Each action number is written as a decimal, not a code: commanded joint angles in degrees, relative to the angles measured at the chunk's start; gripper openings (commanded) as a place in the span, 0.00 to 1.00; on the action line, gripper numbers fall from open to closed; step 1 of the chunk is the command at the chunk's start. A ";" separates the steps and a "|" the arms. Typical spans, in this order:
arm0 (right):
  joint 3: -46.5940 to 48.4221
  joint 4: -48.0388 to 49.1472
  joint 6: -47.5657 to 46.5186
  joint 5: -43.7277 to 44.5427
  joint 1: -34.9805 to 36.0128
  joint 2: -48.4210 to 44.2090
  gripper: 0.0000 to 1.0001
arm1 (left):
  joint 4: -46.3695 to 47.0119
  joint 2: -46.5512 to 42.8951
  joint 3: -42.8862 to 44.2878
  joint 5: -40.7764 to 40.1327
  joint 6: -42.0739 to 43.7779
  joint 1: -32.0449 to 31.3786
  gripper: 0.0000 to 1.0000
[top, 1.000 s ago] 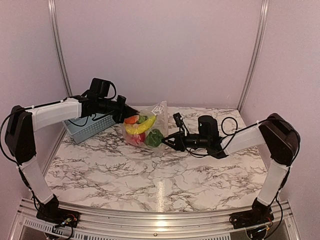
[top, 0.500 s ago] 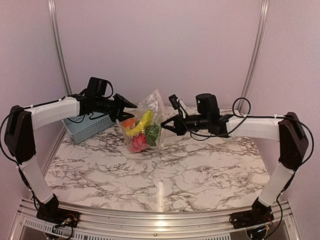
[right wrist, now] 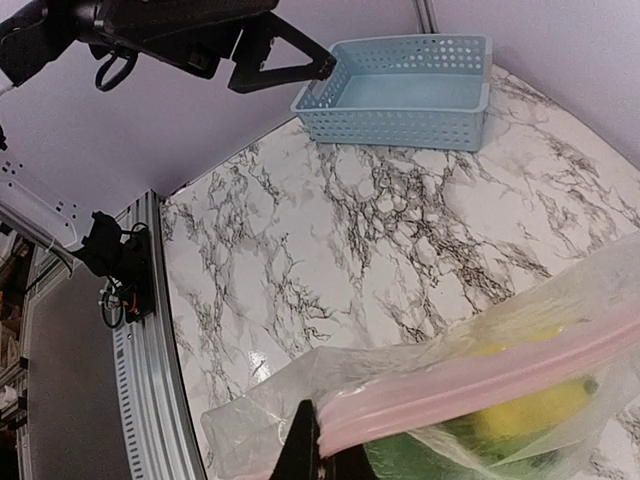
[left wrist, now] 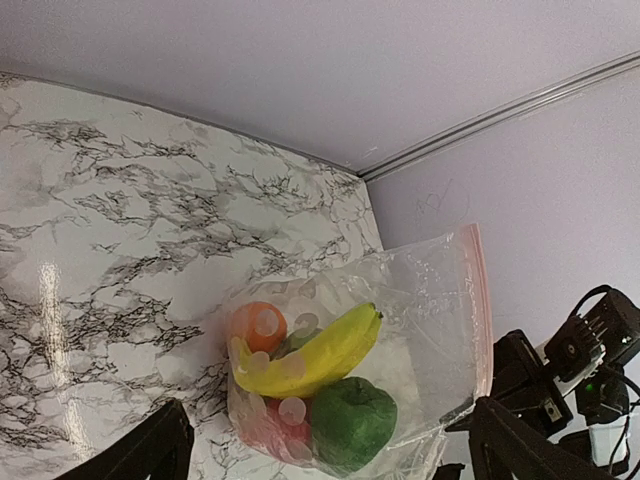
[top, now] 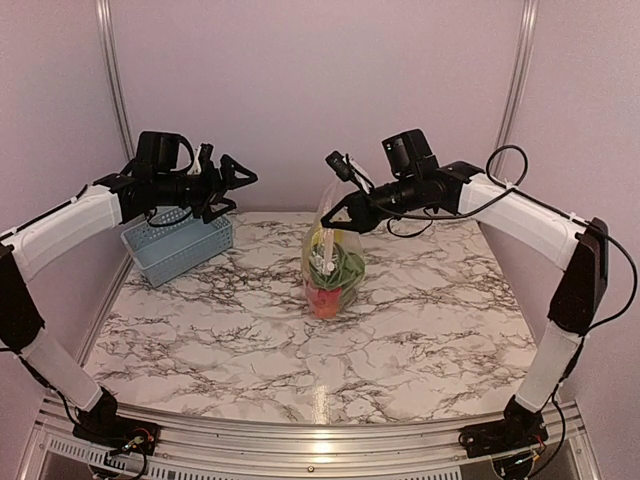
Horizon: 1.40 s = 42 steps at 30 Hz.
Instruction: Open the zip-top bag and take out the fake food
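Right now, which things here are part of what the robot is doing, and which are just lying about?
Part of the job: zip-top bag, pinched at its top by the right fingers; fake food inside it, a banana and green, orange and red pieces.
Just lying about: blue basket, far left; marble table.

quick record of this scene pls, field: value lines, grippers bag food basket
left gripper: open, holding nothing, apart from the bag
right gripper: shut on the top edge of the zip-top bag
zip-top bag: hangs upright from the right gripper over the table
fake food: inside the bag, bunched at its bottom
basket: blue, far left of the table
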 commanded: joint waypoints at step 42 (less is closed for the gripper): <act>7.06 -30.52 -24.80 48.52 21.76 -7.56 0.00 | 10.02 -11.47 -15.06 6.83 72.45 -10.56 0.99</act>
